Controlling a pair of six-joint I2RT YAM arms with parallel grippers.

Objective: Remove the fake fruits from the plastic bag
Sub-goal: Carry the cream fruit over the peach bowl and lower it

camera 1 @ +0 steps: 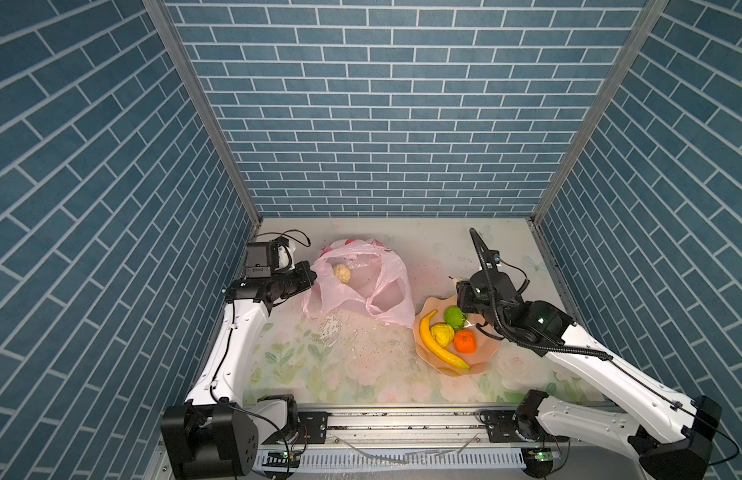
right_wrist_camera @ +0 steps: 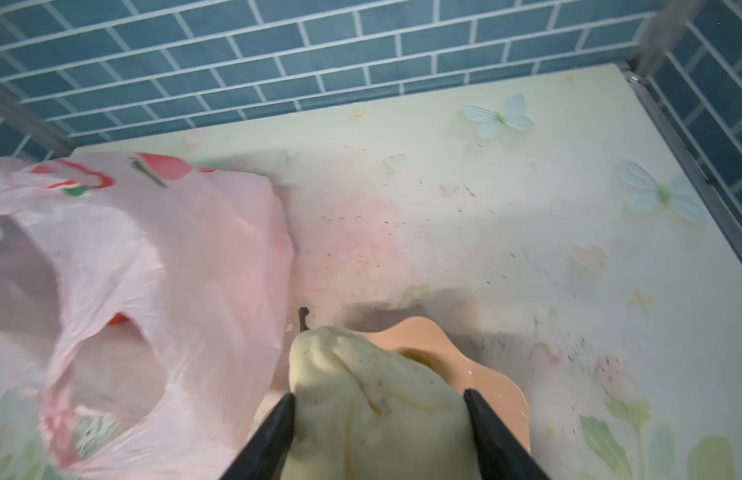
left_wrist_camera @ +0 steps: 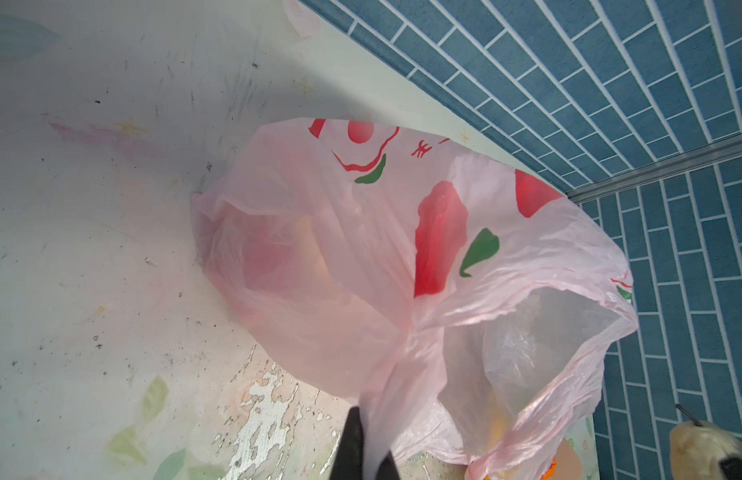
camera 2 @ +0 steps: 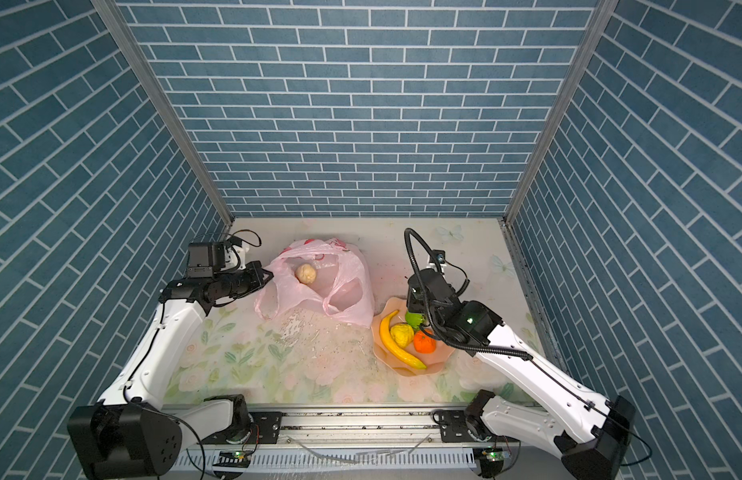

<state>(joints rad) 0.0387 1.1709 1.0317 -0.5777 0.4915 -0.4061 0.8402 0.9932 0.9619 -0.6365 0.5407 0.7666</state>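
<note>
Plastic bag point(camera 1: 363, 291): on the bench point(camera 1: 352, 374), left of middle, toward the back wall. Thin pink film, crinkled, red-and-green prints on the far side, mouth gaping upward, two loop handles slack on the near side. Inside, seen through the mouth in both top views: round cream-white lump point(camera 1: 342, 273), low in the bag. Through the film in the left wrist view: a reddish shape point(left_wrist_camera: 269, 266), too blurred to name.

Left hand point(camera 1: 312, 275): clenched on the bag's left edge, film bunched and pinched between the dark fingers point(left_wrist_camera: 352, 440), that edge held up off the bench.

Right hand point(right_wrist_camera: 379, 397): grasping a stalked cream-white lump point(right_wrist_camera: 352, 374), one finger pressed on each side, jaws partway apart around it. Held over the far rim of the peach scalloped bowl point(camera 1: 483, 353); touching the rim or not, cannot tell.

In the bowl: banana point(camera 1: 438, 347) along the near-left side, wrinkly yellow fruit point(camera 1: 442, 333) in the middle, green fruit point(camera 1: 455, 316) behind it, tangerine point(camera 1: 465, 341) to its right, all close together. Bowl's left rim just beside the bag's right corner.
</note>
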